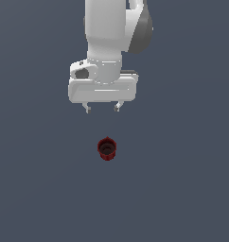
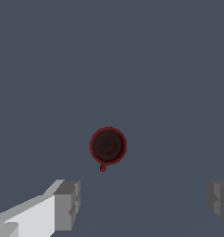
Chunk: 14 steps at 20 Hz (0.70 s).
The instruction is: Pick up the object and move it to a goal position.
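The object point(image 1: 107, 148) is a small dark red cup with a faceted rim and a dark hollow inside, standing upright on the grey surface. My gripper point(image 1: 102, 108) hangs above it, apart from it, with its two short fingertips spread wide and nothing between them. In the wrist view the object point(image 2: 108, 146) shows from above as a dark round opening with a red rim and a small nub on one side. It lies ahead of the gap between the two grey fingers point(image 2: 67, 205), not between them.
A plain dark grey-blue surface point(image 1: 182, 179) fills both views. The white arm point(image 1: 109, 33) rises above the gripper. No other object or edge shows.
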Tool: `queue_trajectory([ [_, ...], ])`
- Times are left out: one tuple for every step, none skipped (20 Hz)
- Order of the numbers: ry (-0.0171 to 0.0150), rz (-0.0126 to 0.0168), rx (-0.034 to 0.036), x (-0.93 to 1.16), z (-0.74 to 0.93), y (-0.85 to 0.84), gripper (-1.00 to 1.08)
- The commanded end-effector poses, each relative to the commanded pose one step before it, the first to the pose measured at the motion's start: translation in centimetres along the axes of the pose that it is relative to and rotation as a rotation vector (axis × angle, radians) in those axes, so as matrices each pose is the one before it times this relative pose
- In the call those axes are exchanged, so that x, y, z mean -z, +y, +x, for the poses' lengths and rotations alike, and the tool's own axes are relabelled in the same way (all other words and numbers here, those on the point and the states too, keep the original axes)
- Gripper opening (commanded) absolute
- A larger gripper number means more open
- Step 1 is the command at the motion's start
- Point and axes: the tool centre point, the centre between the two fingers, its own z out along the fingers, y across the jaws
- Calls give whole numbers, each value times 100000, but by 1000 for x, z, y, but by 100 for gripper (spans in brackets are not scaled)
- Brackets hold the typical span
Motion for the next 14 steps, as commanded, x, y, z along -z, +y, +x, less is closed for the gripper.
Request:
queue_trajectory([
  [4206,-1925,5023,2648,564,616,108],
  [1660,-633,1931,1020,217,267,108],
  [1649,-592,1903,1005,206,276,108],
  [1635,-550,1873,987,195,286,108],
  [1623,-509,1844,968,182,294,108],
  [1608,-467,1814,946,169,303,108],
  [1594,-424,1784,923,155,311,108],
  [1579,-382,1756,899,141,317,108],
  [1564,-339,1726,872,125,324,108],
  [1547,-296,1697,843,109,330,108],
  [1530,-253,1668,814,92,335,108],
  [1513,-209,1640,782,75,339,108],
  [1495,-165,1612,749,57,342,108],
  [1477,-121,1585,714,39,344,108],
])
